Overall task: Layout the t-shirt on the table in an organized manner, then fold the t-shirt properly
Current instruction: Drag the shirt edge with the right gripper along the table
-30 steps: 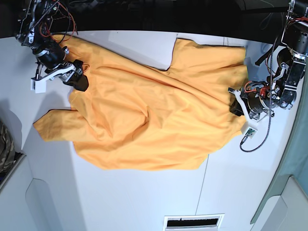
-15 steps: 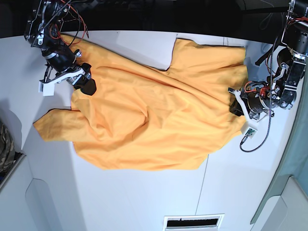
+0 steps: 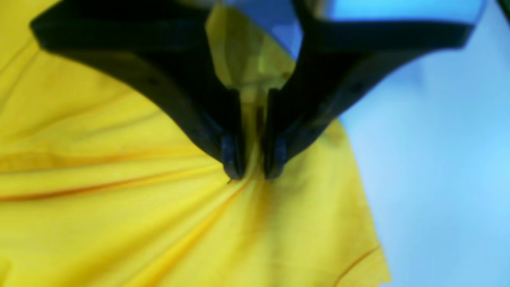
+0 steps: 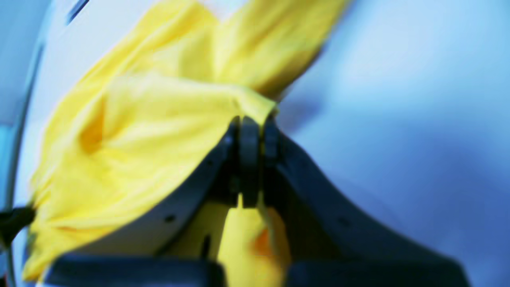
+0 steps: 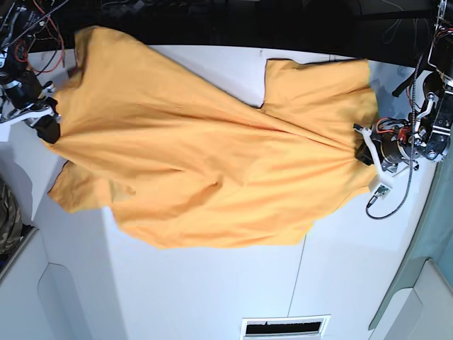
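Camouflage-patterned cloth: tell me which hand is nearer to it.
Right. In the base view, the right hand is above and right of the camouflage-patterned cloth; the left hand is across the t-shirt.

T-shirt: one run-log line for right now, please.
left pincer: gripping t-shirt | right pincer: gripping t-shirt | t-shirt: stretched between both, creased | fold: incomplete
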Available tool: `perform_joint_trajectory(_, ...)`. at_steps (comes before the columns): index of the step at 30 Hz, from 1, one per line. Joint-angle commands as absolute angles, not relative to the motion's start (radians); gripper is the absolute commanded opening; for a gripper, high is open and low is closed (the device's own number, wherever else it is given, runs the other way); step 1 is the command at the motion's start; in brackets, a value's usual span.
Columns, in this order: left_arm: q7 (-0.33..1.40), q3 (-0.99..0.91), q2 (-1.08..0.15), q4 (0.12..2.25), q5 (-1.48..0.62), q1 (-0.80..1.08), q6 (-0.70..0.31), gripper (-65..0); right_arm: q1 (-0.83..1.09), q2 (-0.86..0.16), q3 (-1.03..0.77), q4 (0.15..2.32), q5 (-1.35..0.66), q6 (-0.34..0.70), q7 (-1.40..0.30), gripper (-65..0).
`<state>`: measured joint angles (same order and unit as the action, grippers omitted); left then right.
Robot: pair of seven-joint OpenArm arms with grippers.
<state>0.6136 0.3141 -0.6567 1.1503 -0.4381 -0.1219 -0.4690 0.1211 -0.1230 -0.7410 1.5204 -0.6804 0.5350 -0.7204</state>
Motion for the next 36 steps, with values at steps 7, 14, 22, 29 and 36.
perform_joint_trajectory(7,0.667,0.312,-0.685,1.161,-0.531,-0.13,-0.552,-54.7,0.111,-0.17,-0.762,1.541,-0.764,0.547,-0.737,-33.4)
perform_joint_trajectory(14,0.69,0.312,-0.727,1.242,-0.616,-0.13,-0.567,-54.7,0.055,-0.163,-0.762,1.541,-0.789,0.554,-0.729,-32.9)
perform_joint_trajectory(22,0.741,0.312,-0.779,1.343,-0.761,-0.115,-0.622,-54.7,-0.117,-0.172,-0.644,1.467,-0.506,0.46,-0.619,-32.9)
perform_joint_trajectory(29,0.746,0.312,-0.779,1.345,-0.758,-0.07,-0.622,-54.7,-0.281,-0.192,-0.529,1.159,-0.312,0.285,-0.51,-32.9)
perform_joint_trajectory(36,0.744,0.312,-0.779,1.345,-0.736,-0.019,-0.622,-54.7,-0.303,-0.205,-0.564,1.076,-0.313,0.272,-0.499,-32.9)
